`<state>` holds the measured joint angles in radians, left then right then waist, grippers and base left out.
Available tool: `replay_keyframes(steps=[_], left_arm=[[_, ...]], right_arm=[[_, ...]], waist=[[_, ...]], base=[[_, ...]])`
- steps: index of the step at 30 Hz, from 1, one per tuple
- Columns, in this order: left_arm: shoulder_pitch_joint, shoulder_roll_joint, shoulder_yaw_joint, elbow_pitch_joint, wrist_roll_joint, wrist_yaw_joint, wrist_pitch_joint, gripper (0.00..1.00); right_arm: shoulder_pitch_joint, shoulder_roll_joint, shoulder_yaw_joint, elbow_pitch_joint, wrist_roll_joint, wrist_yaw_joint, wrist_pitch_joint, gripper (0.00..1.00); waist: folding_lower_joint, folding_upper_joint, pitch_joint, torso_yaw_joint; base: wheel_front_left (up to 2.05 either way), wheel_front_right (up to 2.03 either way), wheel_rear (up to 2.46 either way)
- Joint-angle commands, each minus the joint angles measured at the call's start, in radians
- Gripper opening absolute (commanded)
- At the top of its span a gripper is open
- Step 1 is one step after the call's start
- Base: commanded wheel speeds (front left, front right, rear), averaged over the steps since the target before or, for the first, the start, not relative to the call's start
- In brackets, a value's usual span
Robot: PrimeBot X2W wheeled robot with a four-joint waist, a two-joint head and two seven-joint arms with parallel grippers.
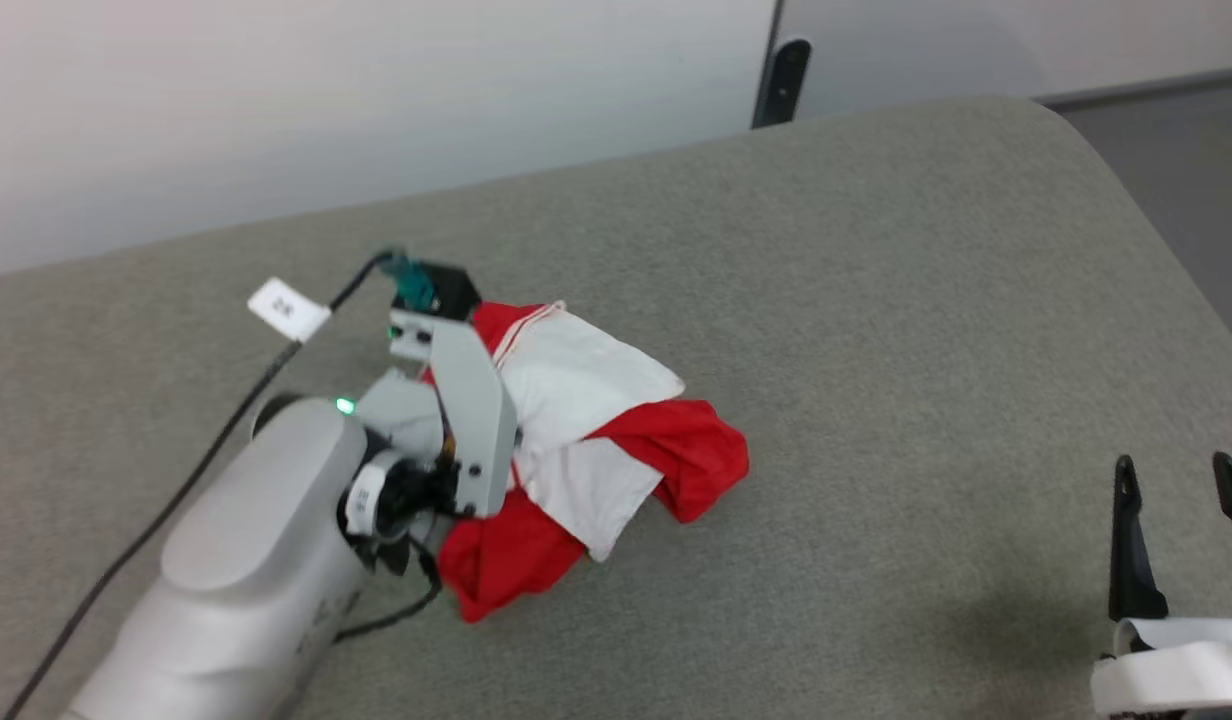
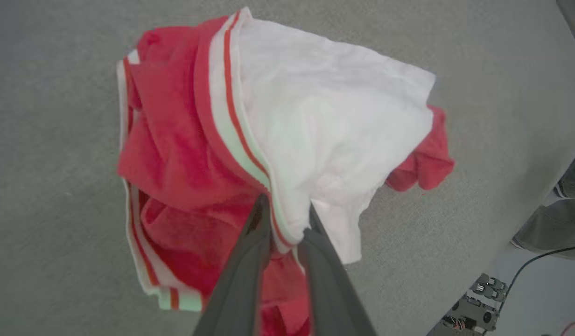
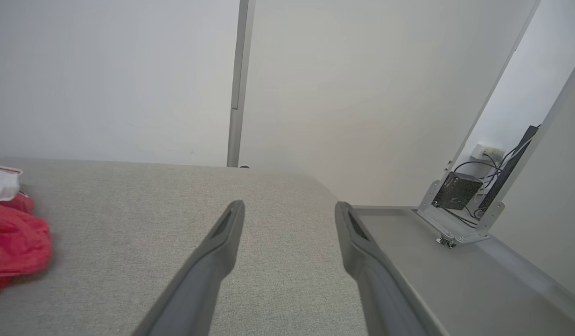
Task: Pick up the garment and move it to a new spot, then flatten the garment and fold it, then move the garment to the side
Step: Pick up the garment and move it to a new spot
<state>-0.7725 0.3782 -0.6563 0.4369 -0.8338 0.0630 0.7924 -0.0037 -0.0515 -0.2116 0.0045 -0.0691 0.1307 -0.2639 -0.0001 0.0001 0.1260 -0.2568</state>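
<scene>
The broad grey fabric-covered surface (image 1: 876,300) carries the garment (image 1: 576,390) on its left half, about midway between the near and far edges. From where it sits, this looks like the first step, laying a held fold of the garment down to let it go; nothing has been flattened or folded yet.

The left gripper (image 2: 285,207) comes down over the heap from the near left, its jaws drawn narrow and pinched on a fold where the striped trim meets white cloth. The right gripper (image 1: 1181,480) waits at the near right, well apart from the garment, jaws spread wide with nothing between them.

The next move, I'd judge, calls for a clean lift with enough height for the hanging cloth to clear the surface, and a grip that doesn't slip off that single fold. The heap still rests on the surface.

The garment is a crumpled bundle: red body cloth bunched underneath and spilling to the right, a white sleeve panel draped across the top, red-and-white striped trim along the edges. No chest print shows
</scene>
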Motion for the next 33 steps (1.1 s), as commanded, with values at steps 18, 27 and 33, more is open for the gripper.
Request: replay_keyframes(steps=[18,27,33], left_arm=[[0.021,0.020,-0.052,0.068,-0.008,-0.112,-0.007,1.00],[0.068,0.054,-0.013,0.016,-0.020,-0.112,-0.097,1.00],[0.136,0.074,0.040,-0.039,-0.021,-0.117,-0.269,1.00]], right_arm=[[-0.035,0.002,0.068,0.022,0.031,0.000,-0.001,1.00],[-0.001,0.002,0.094,0.029,0.009,0.000,-0.001,1.00],[0.021,0.002,0.138,0.022,0.016,0.000,-0.001,1.00]], waist=[[0.0001,-0.0001,0.006,0.017],[0.0001,-0.0001,-0.068,0.081],[0.0001,-0.0001,-0.118,0.124]], base=[[0.00,0.00,0.00],[0.00,0.00,0.00],[0.00,0.00,0.00]])
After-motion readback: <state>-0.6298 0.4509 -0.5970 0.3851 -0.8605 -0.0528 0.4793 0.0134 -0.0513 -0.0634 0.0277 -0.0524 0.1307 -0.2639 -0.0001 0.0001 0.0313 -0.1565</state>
